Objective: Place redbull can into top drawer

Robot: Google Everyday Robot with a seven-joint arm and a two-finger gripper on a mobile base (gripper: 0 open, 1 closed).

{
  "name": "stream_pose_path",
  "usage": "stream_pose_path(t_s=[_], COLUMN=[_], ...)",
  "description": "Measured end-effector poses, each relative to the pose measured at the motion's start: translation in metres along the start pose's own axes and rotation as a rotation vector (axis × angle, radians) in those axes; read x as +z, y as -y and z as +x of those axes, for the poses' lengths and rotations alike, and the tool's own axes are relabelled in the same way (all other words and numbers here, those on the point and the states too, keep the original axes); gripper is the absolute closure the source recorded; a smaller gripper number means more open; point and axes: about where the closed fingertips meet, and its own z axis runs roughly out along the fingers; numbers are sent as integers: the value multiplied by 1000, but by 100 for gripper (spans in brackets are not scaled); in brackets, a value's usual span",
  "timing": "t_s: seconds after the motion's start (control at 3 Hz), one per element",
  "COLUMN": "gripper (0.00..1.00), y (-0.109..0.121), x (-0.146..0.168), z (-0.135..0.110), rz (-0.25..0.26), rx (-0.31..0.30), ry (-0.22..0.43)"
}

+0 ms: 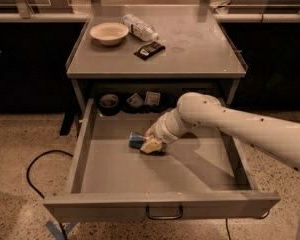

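The gripper (149,140) is positioned inside the top drawer (115,207), over the left-centre area of the drawer floor. Its two pale fingers (153,145) are opening around the redbull can (135,140), one on the near side and one on the far side. The can lies on its side, with its blue end projecting to the left of the gripper (whether the can touches the drawer floor cannot be told). The white arm (230,124) enters from the right and crosses above the right wall of the drawer. The drawer is pulled fully out, with its dark loop handle (164,214) centred on the front panel. At the back of the drawer, under the tabletop edge, sit a dark tape roll (109,102) and two small packets (135,100), well apart from the can. On the grey tabletop (200,49) above, a shallow bowl (109,33) stands at the left. A clear water bottle (140,28) lies on its side just beside the bowl, and a flat dark packet (149,50) lies near the bottle's cap. A black cable (34,170) loops across the speckled floor to the left of the drawer.
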Motion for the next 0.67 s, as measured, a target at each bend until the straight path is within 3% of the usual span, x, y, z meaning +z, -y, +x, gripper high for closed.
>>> stream_pose_path(t_s=[0.67], gripper=[11], y=[0], x=[0], z=[0], rz=[0], rx=[0], ry=[0])
